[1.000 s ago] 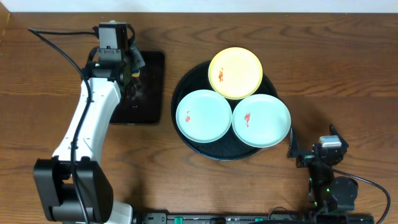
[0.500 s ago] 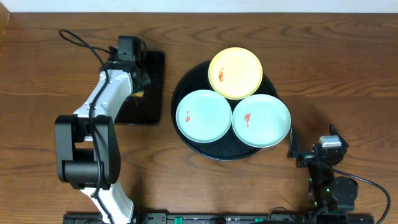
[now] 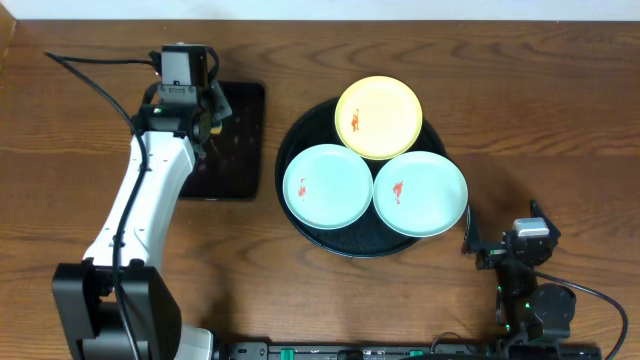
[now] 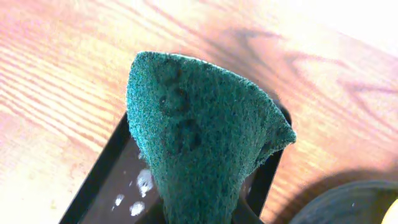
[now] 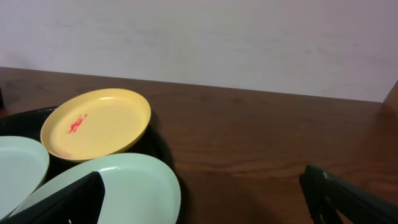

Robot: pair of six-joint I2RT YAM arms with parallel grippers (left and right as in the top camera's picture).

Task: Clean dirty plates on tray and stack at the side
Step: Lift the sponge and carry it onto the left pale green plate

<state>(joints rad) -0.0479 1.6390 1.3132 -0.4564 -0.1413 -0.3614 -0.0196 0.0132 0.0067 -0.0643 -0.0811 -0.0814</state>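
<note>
Three plates lie on the round black tray [image 3: 303,128]: a yellow plate [image 3: 378,117] at the back, a mint plate [image 3: 327,187] front left and a second mint plate [image 3: 420,193] front right. Each carries a small red smear. My left gripper [image 3: 208,122] hangs over the rectangular tray, left of the plates, shut on a dark green scouring sponge [image 4: 199,137] that hides its fingers. My right gripper [image 5: 202,199] stands open well above the table's front right. The right mint plate [image 5: 118,186] is just ahead of its left finger, the yellow plate [image 5: 96,123] farther off.
A small rectangular black tray [image 3: 242,150] with white foam droplets [image 4: 144,182] lies left of the round tray. Bare wood tabletop [image 3: 540,120] stretches to the right of the tray and along the front. A pale wall stands behind the table.
The left arm's elbow swung in toward the tray half a second ago and is back out to the left now; its gripper stays over the rectangular tray with the sponge. Plates and right arm unmoved.
</note>
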